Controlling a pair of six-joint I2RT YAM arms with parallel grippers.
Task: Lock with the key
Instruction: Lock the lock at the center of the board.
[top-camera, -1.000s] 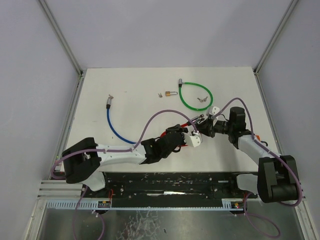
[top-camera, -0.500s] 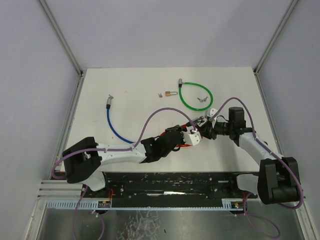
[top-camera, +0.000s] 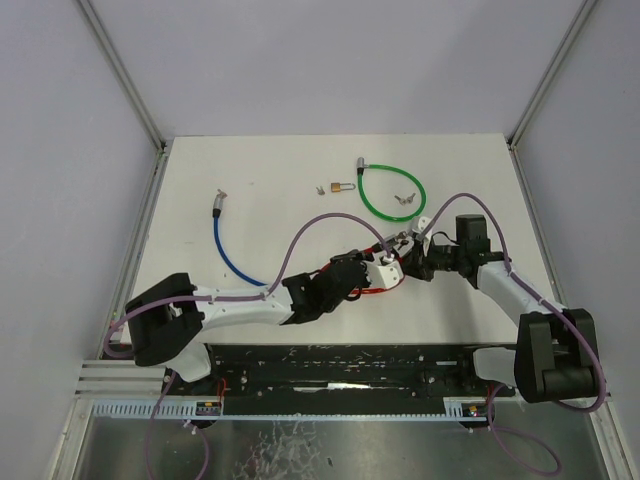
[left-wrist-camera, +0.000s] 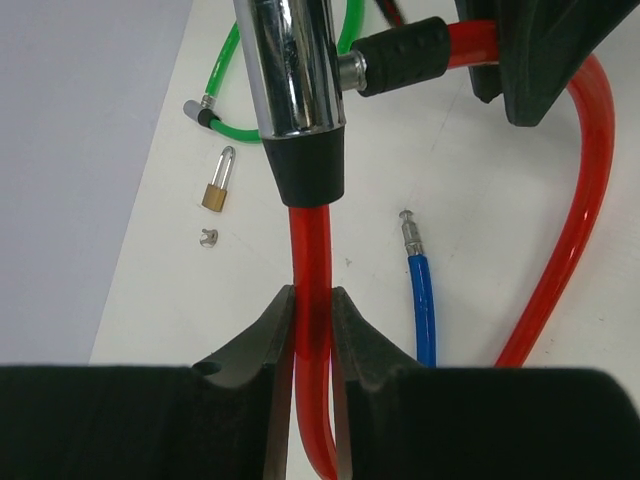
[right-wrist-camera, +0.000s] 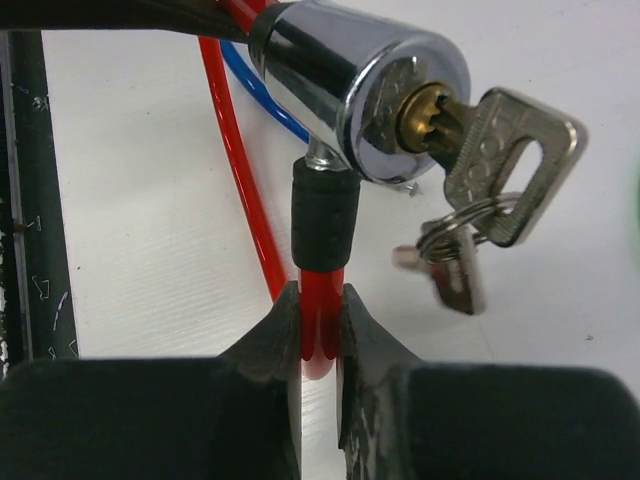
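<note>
Pin looks seated, key unturned: left gripper (left-wrist-camera: 310, 312) and right gripper (right-wrist-camera: 320, 312) both clamp the red plastic cable (left-wrist-camera: 312, 250), silver key (right-wrist-camera: 512, 150) sits in the chrome lock cylinder (right-wrist-camera: 330, 65) at its 3 o'clock face; next, right should let go and twist it.

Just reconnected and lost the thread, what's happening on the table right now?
The left gripper pinches the red cable just below the chrome lock cylinder. The right gripper pinches the same cable below its black-sleeved end, which sits in the cylinder's side. The key is inserted in the cylinder's face, with a spare key hanging beside it. Neither gripper is on the key.
</note>
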